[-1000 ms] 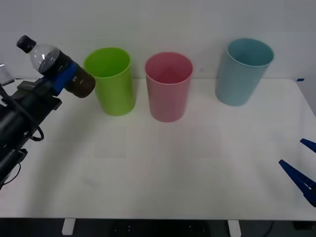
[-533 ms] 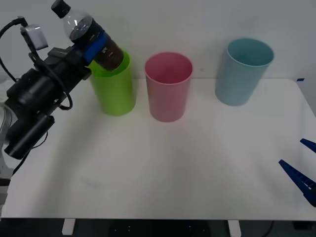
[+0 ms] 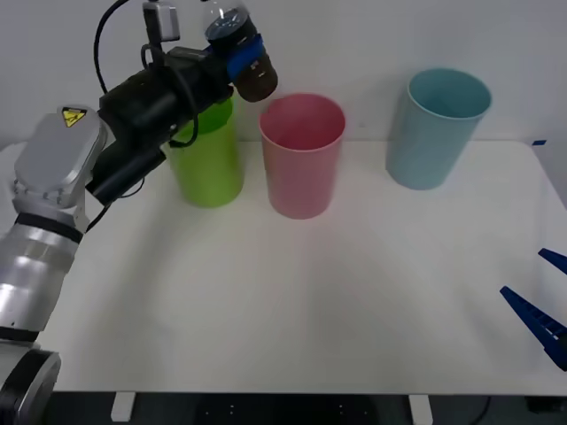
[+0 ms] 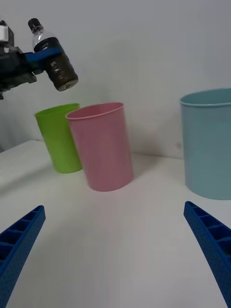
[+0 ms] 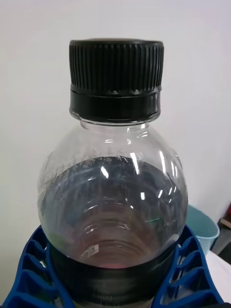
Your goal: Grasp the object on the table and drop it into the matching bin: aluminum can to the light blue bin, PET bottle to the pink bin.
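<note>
Front view: the left gripper [image 3: 245, 60], clamped on the small clear black-capped PET bottle [image 3: 241, 49], has swung from the table's left edge past the lime green plastic bin [image 3: 205, 159], nearly over the tall round pink plastic bin [image 3: 302, 156] (release looks close). Right wrist view: bottle [image 4: 53, 57] high, short of the pink rim; right gripper [image 4: 115, 250] idles open near the table's right front corner. Left wrist view: ribbed fingers [image 5: 33, 269] hug the bottle.

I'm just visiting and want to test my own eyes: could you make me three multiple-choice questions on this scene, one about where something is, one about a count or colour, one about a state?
1. Where is the PET bottle?
A. Lying on the table
B. Held up in the air between the lime green bin and the pink bin
C. Inside the light blue bin

2. How many bins stand on the table?
A. Two
B. Three
C. Four

3. How is the right tool?
A. Open, holding nothing
B. Shut on a can
C. Shut on the bottle

Answers: 1 B, the left tool grips it above the rims of the lime green bin and pink bin. 2 B, those two plus the light blue bin. 3 A, its blue fingers are spread wide apart.
</note>
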Action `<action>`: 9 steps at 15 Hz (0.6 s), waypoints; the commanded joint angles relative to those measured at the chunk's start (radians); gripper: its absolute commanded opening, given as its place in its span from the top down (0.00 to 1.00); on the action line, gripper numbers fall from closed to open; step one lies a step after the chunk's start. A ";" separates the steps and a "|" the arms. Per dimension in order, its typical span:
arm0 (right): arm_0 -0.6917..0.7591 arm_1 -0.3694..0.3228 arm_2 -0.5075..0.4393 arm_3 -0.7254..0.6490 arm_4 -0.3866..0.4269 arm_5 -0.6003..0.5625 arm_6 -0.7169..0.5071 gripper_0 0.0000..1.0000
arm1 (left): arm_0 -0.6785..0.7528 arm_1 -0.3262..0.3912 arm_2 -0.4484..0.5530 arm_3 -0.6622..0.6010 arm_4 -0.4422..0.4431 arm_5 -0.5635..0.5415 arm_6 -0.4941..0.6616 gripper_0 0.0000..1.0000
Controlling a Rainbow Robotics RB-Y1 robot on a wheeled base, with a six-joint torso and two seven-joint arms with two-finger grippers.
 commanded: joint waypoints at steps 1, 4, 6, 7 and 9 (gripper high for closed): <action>0.000 0.000 0.000 0.000 0.000 0.000 0.000 0.00 | -0.113 -0.042 -0.025 0.152 -0.037 -0.026 -0.085 1.00; 0.000 0.000 0.000 0.000 0.000 0.000 0.000 0.00 | -0.186 -0.092 -0.025 0.231 -0.103 -0.032 -0.082 1.00; 0.000 0.000 0.000 0.000 0.000 0.000 0.000 0.00 | -0.203 -0.115 -0.025 0.241 -0.139 -0.031 -0.075 1.00; 0.000 0.000 0.000 0.000 0.000 0.000 0.000 0.00 | -0.206 -0.123 -0.025 0.241 -0.153 -0.029 -0.070 0.99; 0.000 0.000 0.000 0.000 0.000 0.000 0.000 0.00 | -0.206 -0.137 -0.025 0.241 -0.168 -0.017 -0.068 0.99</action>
